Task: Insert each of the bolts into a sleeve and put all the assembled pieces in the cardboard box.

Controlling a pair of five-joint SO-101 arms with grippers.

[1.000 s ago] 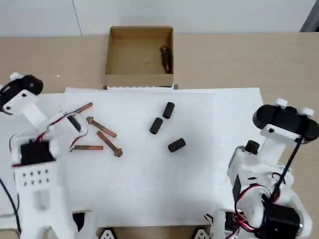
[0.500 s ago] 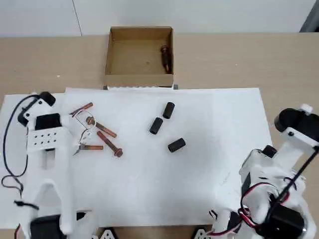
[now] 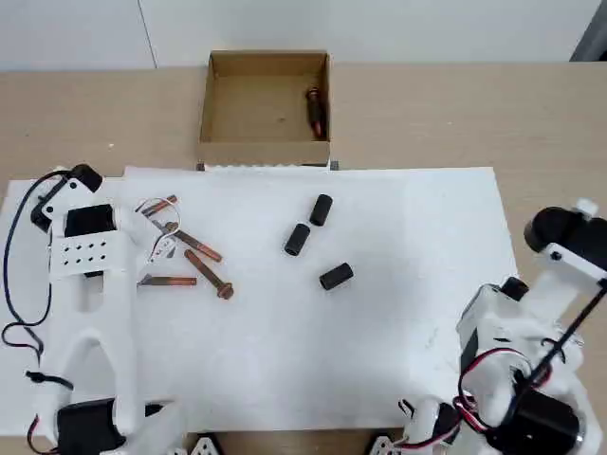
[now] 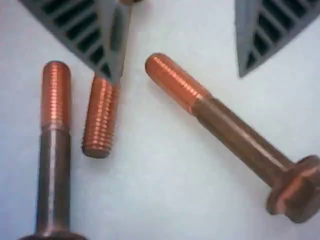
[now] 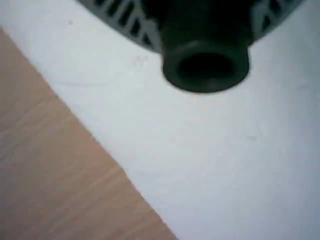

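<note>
1 counter (image 3: 427, 114): light wood with an even grain, bare along its far side and right side. 1 white sheet (image 3: 379, 332): rectangular and matte, lying flat on the near part of the counter; in the right wrist view its straight edge meets the bare wood. 1 wall (image 3: 379, 28): white, behind the counter, with a thin dark seam (image 3: 147, 33) running down it. 1 dark object (image 3: 595, 38): cut off at the far right corner, kind not discernible.

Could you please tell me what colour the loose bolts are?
The bolts are copper, with brighter orange threads; the left wrist view shows it best.
</note>
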